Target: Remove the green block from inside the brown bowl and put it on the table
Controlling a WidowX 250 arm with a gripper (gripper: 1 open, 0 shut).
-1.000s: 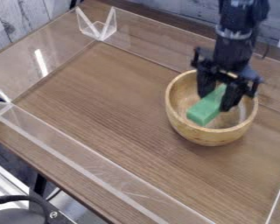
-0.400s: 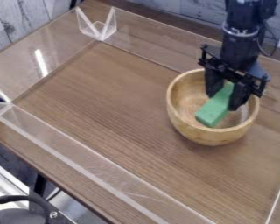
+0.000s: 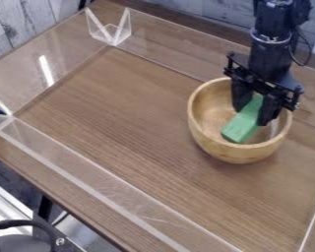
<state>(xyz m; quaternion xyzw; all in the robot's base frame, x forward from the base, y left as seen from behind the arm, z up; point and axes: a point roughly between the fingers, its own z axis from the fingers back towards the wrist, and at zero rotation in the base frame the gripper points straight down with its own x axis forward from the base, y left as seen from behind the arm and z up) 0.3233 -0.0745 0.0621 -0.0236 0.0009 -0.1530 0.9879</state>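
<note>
The brown bowl (image 3: 204, 139) sits on the table (image 3: 114, 123) at the right side. Inside it the green block (image 3: 242, 125) stands tilted, its lower end near the bowl's floor and its upper end up between the black fingers. My gripper (image 3: 262, 105) reaches down into the bowl from above and is shut on the upper end of the green block. The arm's black body rises out of the top of the view.
Low clear acrylic walls (image 3: 82, 169) border the tabletop on the left and front. A small clear angled stand (image 3: 110, 28) sits at the far back edge. Bare wood spreads left of the bowl.
The gripper has shifted slightly right and up inside the bowl. The green block has moved with it and tilted more steeply. Little has changed in the last half second.
</note>
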